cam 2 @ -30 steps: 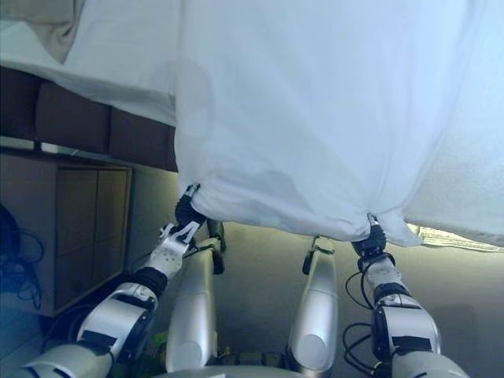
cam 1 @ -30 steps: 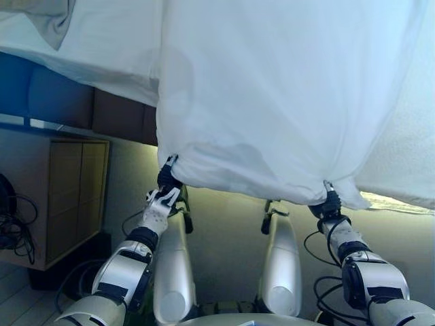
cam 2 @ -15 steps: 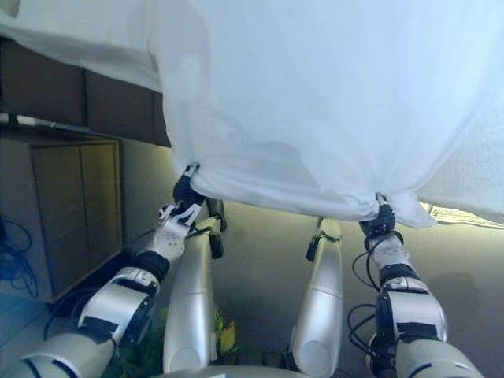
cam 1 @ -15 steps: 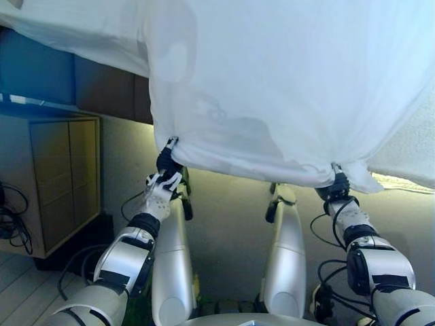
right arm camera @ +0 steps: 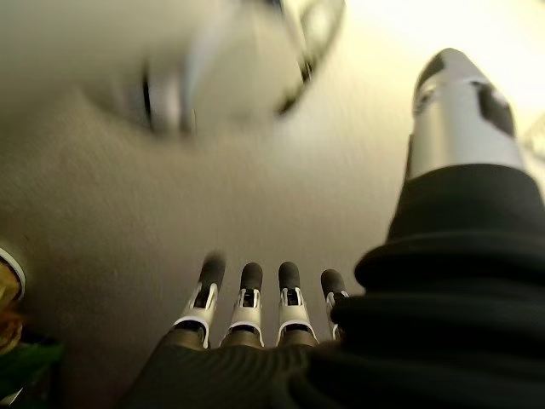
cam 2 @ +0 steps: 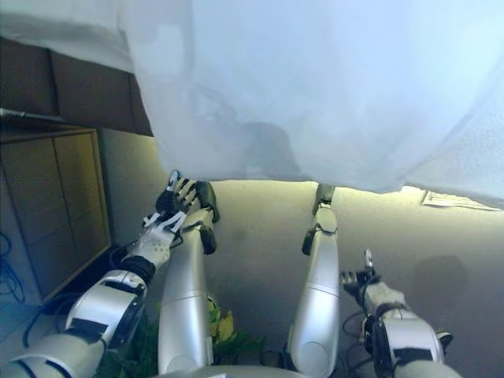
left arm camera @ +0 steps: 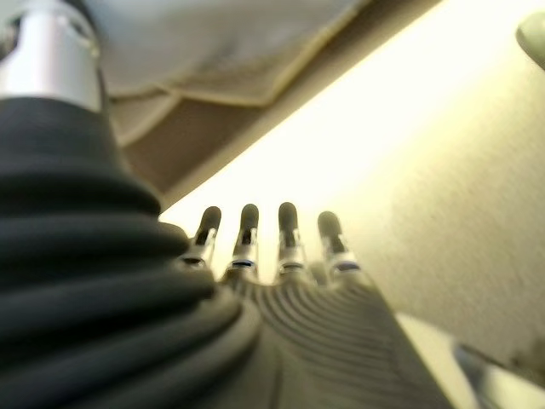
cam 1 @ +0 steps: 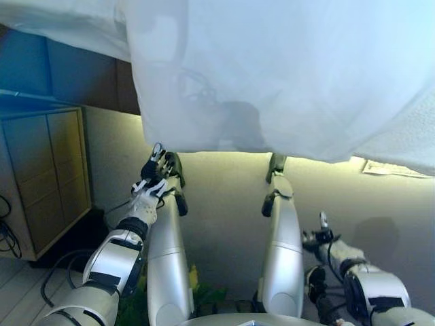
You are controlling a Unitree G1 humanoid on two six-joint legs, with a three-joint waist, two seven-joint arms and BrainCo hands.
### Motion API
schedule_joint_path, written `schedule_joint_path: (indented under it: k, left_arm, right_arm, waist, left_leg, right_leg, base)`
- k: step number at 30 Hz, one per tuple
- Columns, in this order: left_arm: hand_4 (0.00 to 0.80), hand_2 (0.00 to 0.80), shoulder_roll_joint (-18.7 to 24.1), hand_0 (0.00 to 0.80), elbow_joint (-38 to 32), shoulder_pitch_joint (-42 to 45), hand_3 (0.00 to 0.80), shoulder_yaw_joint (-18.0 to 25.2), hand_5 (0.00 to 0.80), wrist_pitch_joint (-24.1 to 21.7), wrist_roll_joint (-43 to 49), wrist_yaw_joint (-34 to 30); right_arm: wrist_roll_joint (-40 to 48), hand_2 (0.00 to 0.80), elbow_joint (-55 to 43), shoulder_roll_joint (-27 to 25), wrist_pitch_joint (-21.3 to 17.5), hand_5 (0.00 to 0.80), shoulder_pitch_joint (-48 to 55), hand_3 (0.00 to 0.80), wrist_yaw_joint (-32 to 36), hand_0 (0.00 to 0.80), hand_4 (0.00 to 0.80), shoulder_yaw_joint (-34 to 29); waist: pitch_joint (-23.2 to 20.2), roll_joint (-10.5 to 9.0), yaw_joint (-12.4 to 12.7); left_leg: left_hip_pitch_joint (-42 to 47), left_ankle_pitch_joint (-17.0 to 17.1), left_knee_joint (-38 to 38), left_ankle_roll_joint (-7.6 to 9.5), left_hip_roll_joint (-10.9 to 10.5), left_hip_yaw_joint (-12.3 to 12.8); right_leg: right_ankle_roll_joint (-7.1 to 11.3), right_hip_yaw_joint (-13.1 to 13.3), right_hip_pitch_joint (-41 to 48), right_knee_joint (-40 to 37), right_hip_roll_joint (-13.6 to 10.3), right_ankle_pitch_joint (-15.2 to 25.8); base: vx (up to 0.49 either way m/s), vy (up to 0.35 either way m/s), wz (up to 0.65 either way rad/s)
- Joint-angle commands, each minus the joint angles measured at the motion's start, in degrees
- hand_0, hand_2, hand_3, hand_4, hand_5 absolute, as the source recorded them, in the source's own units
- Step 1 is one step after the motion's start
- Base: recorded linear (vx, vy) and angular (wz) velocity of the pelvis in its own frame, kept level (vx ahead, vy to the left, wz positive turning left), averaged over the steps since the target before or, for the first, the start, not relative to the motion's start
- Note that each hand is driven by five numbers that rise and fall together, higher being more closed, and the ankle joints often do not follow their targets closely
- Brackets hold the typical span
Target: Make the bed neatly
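Observation:
A white bed sheet [cam 1: 272, 68] hangs over the bed's edge and fills the upper part of both eye views; its hem [cam 1: 224, 148] hangs free. My left hand [cam 1: 155, 178] is open with straight fingers just below the hem's left corner and holds nothing. In the left wrist view its fingers [left arm camera: 247, 234] point at the carpet, with the sheet's hem [left arm camera: 230, 51] above. My right hand [cam 1: 319, 234] is open and empty, drawn back toward my body, clear of the sheet. Its fingers [right arm camera: 255, 294] show straight over the carpet in the right wrist view.
A wooden cabinet [cam 1: 41, 170] stands at the left beside the dark bed frame [cam 1: 75, 75]. Beige carpet [cam 1: 224, 197] lies under the bed's edge. A sheet of paper [cam 1: 387, 168] lies on the floor at the right. Green leaves [cam 1: 197, 292] show at the bottom.
Both hands have let go of the sheet's hem and opened. The right hand has pulled back toward my body. The sheet now hangs free. The camera has shifted.

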Motion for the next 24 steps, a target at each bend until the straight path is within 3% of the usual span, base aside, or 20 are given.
schedule_joint_path:
  k: [1,3,4,8,9,15,20,24]
  left_arm:
    - [0.000,0.000,2.5,0.000,-0.2,3.0,0.000,5.9,0.000,0.0,-6.9,-2.6]
    - [0.000,0.000,2.7,0.000,-2.4,4.2,0.000,7.5,0.000,1.8,-13.7,-7.3]
    - [0.000,0.000,2.4,0.000,-4.6,5.8,0.000,8.1,0.000,2.2,-15.8,-10.2]
    - [0.000,0.000,0.8,0.000,-17.5,13.1,0.000,5.8,0.000,1.2,-17.3,-18.7]
    - [0.000,0.000,0.6,0.000,-19.8,14.6,0.000,5.5,0.000,1.1,-16.9,-21.5]
    - [0.000,0.000,-1.6,0.000,-29.0,21.2,0.000,7.6,0.000,4.1,-17.2,-37.5]
    - [0.000,0.000,-3.2,0.000,-35.9,22.5,0.000,10.5,0.000,8.2,-19.2,-45.4]
    - [0.000,0.000,-3.5,0.000,-38.7,22.3,0.000,9.8,0.000,8.5,-20.0,-47.3]
  right_arm:
    - [4.2,0.000,-1.7,-4.7,-4.7,0.000,4.4,0.000,3.6,0.000,0.000,-1.1]
    - [6.5,0.000,-1.7,-5.7,-7.8,0.000,3.9,0.000,7.5,0.000,0.000,-2.7]
    - [5.0,0.000,-2.4,-6.1,-11.2,0.000,3.8,0.000,10.0,0.000,0.000,-3.8]
    - [-0.4,0.000,-12.4,-4.5,-22.3,0.000,5.3,0.000,14.3,0.000,0.000,-4.9]
    - [-0.1,0.000,-15.1,-4.0,-23.3,0.000,6.0,0.000,15.0,0.000,0.000,-4.8]
    - [0.6,0.000,-23.3,-2.9,-27.2,0.000,9.3,0.000,23.8,0.000,0.000,-6.5]
    - [-2.2,0.000,-38.5,0.7,-27.5,0.000,13.4,0.000,35.5,0.000,0.000,-2.9]
    - [-5.4,0.000,-45.8,2.0,-27.8,0.000,14.3,0.000,34.8,0.000,0.000,-0.8]
  waist:
    - [2.0,1.75,-0.1]
    - [2.0,2.13,0.5]
    - [2.0,2.45,1.0]
    - [2.0,2.87,2.4]
    - [2.0,2.68,2.7]
    - [2.0,2.56,4.3]
    - [2.0,1.04,3.5]
    - [2.0,0.10,2.7]
  left_leg:
    - [-0.1,8.6,-5.3,-1.86,2.1,-1.2]
    - [2.1,8.7,-6.6,-2.03,2.4,-1.1]
    - [3.5,8.6,-7.4,-2.14,2.3,-1.1]
    - [7.3,9.1,-10.4,-2.30,1.6,-1.2]
    - [8.2,9.2,-11.1,-2.33,1.6,-1.3]
    - [14.7,9.8,-15.6,-2.68,1.7,-0.6]
    - [18.2,10.2,-17.7,-2.55,1.9,0.1]
    - [19.9,10.2,-18.0,-2.48,2.4,0.7]
  right_leg:
    - [-1.27,-1.2,2.1,-2.4,-2.2,5.0]
    - [-0.95,-1.9,3.9,-3.2,-2.8,4.9]
    - [-0.76,-2.2,5.0,-3.7,-3.1,5.0]
    - [-0.26,-3.4,8.7,-6.0,-3.8,5.7]
    - [-0.18,-3.8,9.8,-6.5,-3.9,6.0]
    - [0.52,-6.1,16.5,-9.5,-4.8,6.4]
    - [0.33,-6.6,19.6,-10.6,-4.3,6.3]
    - [0.35,-6.9,21.2,-10.6,-4.0,6.1]
  base:
    - [0.031,-0.063,-0.16]
    - [0.042,-0.081,-0.15]
    - [0.048,-0.079,-0.08]
    - [0.025,-0.089,0.05]
    - [0.014,-0.152,0.08]
    - [0.016,-0.094,0.07]
    - [0.002,-0.049,0.07]
    - [0.010,-0.026,0.00]
